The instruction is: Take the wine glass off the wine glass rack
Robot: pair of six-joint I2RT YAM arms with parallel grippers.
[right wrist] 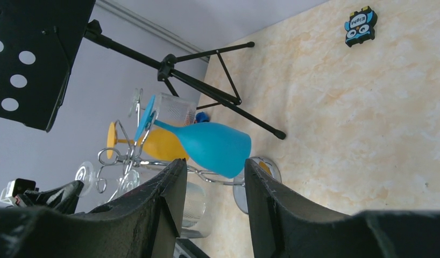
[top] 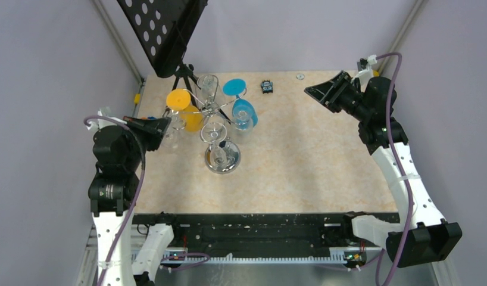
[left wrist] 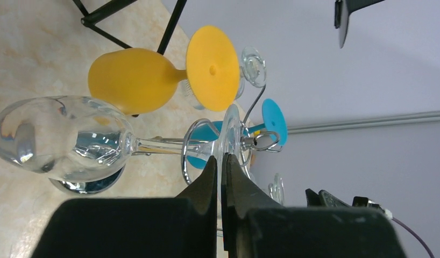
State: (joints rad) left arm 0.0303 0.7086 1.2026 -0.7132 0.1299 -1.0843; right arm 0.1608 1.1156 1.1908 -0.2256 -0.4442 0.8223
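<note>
The silver wire wine glass rack [top: 209,109] stands on its round chrome base [top: 223,159] at the left of the table, about midway between front and back. Clear, orange [top: 187,111] and blue [top: 242,109] glasses hang from its hooks. In the left wrist view a clear wine glass [left wrist: 62,140] lies sideways, its stem running through a wire loop [left wrist: 186,156] to its foot [left wrist: 231,131]. My left gripper [left wrist: 222,161] is shut on the rim of that foot. My right gripper [top: 315,90] hovers open at the back right, far from the rack, and the blue glass [right wrist: 207,142] shows beyond its fingers.
A black tripod stand with a perforated plate [top: 164,30] rises behind the rack, its legs [right wrist: 223,91] spreading onto the table. A small black and blue owl figure [top: 266,86] and a metal washer [top: 300,76] lie near the back edge.
</note>
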